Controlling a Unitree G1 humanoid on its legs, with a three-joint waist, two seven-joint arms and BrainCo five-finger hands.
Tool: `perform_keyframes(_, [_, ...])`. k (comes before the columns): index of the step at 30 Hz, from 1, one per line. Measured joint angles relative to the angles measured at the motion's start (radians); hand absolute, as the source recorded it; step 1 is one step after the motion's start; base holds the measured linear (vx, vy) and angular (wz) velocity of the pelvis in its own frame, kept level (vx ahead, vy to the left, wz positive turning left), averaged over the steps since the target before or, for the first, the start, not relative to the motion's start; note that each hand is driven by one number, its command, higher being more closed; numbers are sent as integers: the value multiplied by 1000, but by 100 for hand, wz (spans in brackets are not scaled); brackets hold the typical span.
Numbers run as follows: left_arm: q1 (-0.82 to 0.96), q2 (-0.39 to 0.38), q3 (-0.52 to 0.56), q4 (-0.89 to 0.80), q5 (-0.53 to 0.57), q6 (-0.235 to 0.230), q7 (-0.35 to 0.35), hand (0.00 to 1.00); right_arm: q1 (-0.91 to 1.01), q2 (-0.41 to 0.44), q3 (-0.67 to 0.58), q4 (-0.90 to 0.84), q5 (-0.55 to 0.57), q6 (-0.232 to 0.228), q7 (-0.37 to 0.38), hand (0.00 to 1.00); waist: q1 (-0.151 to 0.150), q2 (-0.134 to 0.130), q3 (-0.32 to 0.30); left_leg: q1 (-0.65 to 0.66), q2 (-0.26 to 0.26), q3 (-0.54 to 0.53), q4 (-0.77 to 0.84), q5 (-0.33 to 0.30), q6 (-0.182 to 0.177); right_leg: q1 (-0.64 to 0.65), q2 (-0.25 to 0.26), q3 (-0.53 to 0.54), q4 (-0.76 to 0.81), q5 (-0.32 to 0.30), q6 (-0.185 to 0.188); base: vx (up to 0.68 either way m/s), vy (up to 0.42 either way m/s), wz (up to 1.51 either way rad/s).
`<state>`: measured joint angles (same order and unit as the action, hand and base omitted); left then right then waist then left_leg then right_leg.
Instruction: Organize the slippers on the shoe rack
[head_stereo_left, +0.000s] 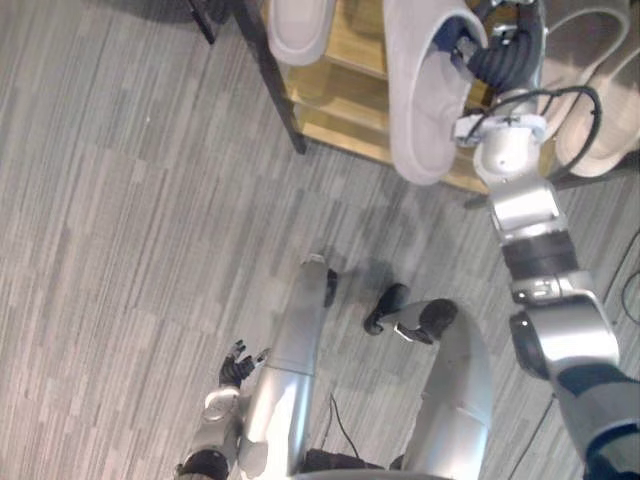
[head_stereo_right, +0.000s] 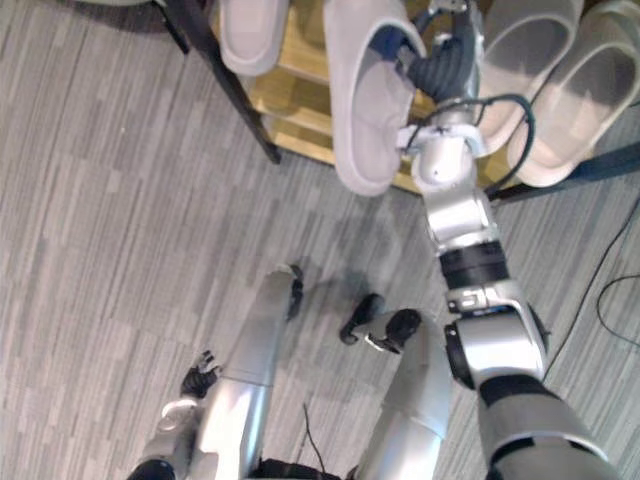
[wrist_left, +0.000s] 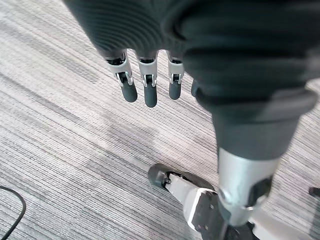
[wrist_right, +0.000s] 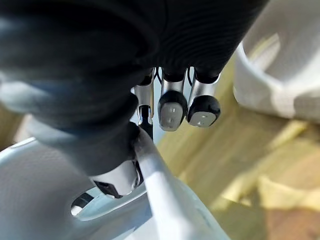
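My right robot hand (head_stereo_left: 495, 55) is up at the shoe rack (head_stereo_left: 335, 100), and it is holding one pale slipper (head_stereo_left: 425, 100). Its fingers (wrist_right: 172, 107) are curled down tight on the thin edge of the slipper, by the hole where a foot goes in. The slipper sits just to the left of the hand and touches it. It is held roughly level at the top of the rack with its heel end pointing out toward me. I count four slippers in all, and all of them are the same pale color. One is in my hand. One more slipper (head_stereo_left: 298, 28) lies at the left end of the rack, apart from the one I hold. The last two, a near slipper (head_stereo_left: 610, 120) and a far slipper (head_stereo_left: 585, 45), lie side by side on the right, past my hand. I count one rack. My left robot hand (head_stereo_left: 236, 370) hangs low over the grey floor, well away from the rack. Its fingers (wrist_left: 145, 90) are straight and loose, and it holds nothing.
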<state>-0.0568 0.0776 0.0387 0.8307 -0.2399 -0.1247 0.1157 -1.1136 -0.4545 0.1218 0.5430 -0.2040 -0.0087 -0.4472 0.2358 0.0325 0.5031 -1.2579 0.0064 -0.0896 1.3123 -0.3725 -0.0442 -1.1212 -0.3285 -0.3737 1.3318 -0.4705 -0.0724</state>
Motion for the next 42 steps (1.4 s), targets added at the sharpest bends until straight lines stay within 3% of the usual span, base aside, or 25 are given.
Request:
perform_keyframes(2, [-1,1,-14,-13,-1,1,15,0,-51,15,0,83,-2,13,-13,100,18,0,0,-20,0,-7,5,2,-4,-16,-1,-7,6,-3,0,-13,-1,2])
perform_keyframes(9, [-9,2,-27,-14,-1,-15,39,0,-187,21,19,229,-5,18,-69,100,35,1,-2,-47,-18,-38,2,7,-15,-24,-12,-36,10,-13,-10,-20,6,8])
perform_keyframes(15, [-16,0,-30,-14,-21,-21,58,0,-227,21,39,267,-26,23,-113,100,50,0,-5,-55,-38,-49,-16,22,-32,-29,-29,-50,15,-25,-16,-17,-3,16])
perform_keyframes(16, [-17,0,-30,-14,-21,-22,58,0,-232,20,38,267,-25,26,-126,0,51,1,-6,-59,-42,-55,-17,25,-37,-30,-34,-58,18,-30,-23,-12,4,16])
perform_keyframes(29, [-52,-4,-37,-1,-28,-24,59,0,-245,3,-43,269,11,58,-200,0,73,2,-6,-65,-60,-79,-40,41,-55,-31,-48,-81,23,-45,-28,-25,21,7])
perform_keyframes(42, [-133,-7,-29,43,-77,-22,52,0,-273,-8,-42,249,72,58,-181,0,62,1,-7,-34,-47,-74,-60,54,-68,-9,-38,-84,6,-42,-32,-29,36,-2])
